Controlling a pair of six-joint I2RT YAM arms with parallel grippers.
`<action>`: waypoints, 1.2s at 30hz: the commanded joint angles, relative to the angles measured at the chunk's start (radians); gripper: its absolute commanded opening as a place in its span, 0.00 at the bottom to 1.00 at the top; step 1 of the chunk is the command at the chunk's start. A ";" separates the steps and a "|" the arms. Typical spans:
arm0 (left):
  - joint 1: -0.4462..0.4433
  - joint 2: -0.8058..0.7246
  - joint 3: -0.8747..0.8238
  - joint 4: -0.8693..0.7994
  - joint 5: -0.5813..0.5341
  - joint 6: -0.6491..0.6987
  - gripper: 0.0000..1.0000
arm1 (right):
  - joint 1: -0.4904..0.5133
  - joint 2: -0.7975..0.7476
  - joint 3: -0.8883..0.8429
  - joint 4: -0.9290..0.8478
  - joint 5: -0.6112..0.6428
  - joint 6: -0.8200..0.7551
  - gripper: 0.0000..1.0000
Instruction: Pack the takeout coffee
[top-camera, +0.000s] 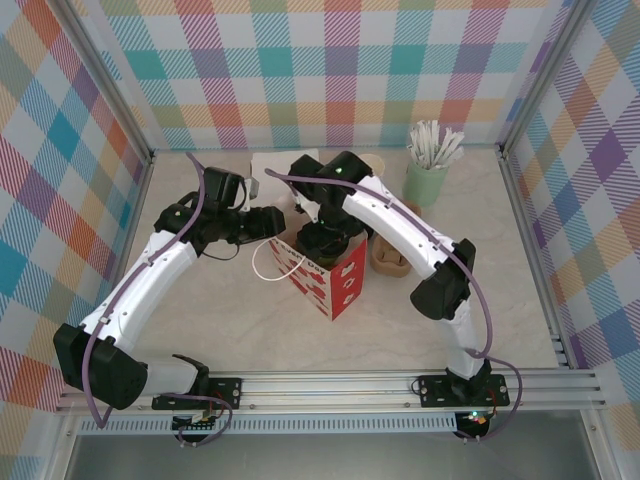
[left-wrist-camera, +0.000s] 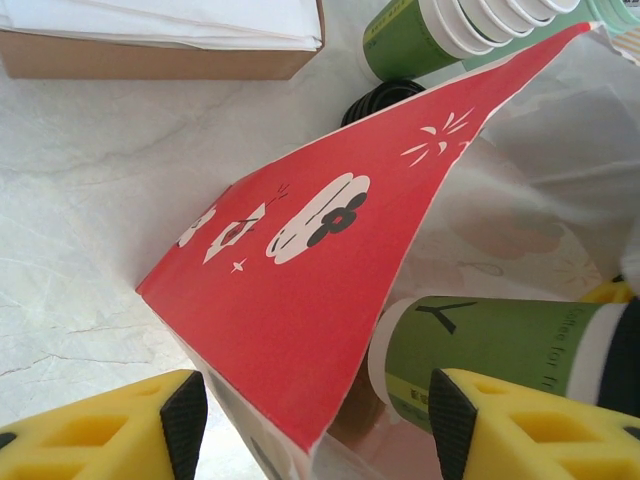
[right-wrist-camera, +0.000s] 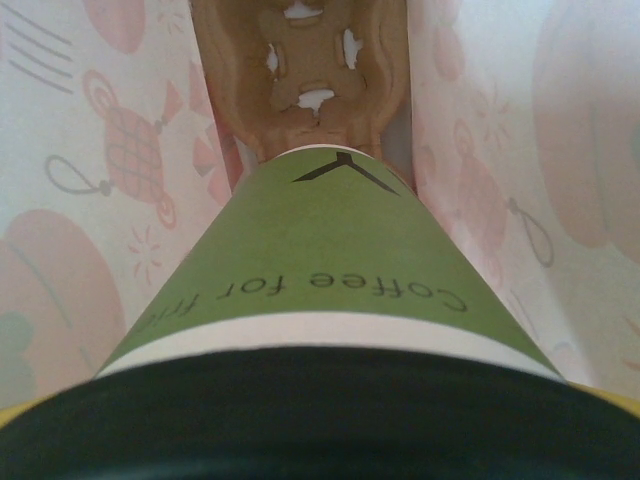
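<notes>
Inside red bag (left-wrist-camera: 300, 330) | right end effector (top-camera: 322, 240) | clamped around takeout coffee (right-wrist-camera: 330, 270)

Green, black-lidded takeout coffee (right-wrist-camera: 330, 260), apparently inside bag (left-wrist-camera: 300, 300)

A robot test cell dressed up as a coffee counter: bright plaid panels (top-camera: 340, 60) wall in a pale marble-look tabletop (top-camera: 230, 330). An aluminium rail (top-camera: 330, 385) at its near edge carries the left arm (top-camera: 150, 280) and right arm (top-camera: 400, 230). Café supplies sit about: a mint holder of white sticks (top-camera: 428, 180), stacked green paper cups (left-wrist-camera: 420, 40) and a red printed paper bag (top-camera: 335, 285).
</notes>
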 joint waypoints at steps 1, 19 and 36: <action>0.005 -0.014 0.000 -0.004 0.006 0.017 0.63 | 0.004 0.011 -0.021 -0.168 0.016 -0.024 0.77; 0.005 -0.001 0.020 -0.015 -0.005 0.013 0.63 | 0.005 0.006 -0.090 -0.104 0.024 -0.073 0.77; 0.005 0.014 0.034 -0.021 -0.006 0.020 0.65 | 0.004 0.005 -0.150 -0.060 0.027 -0.105 0.77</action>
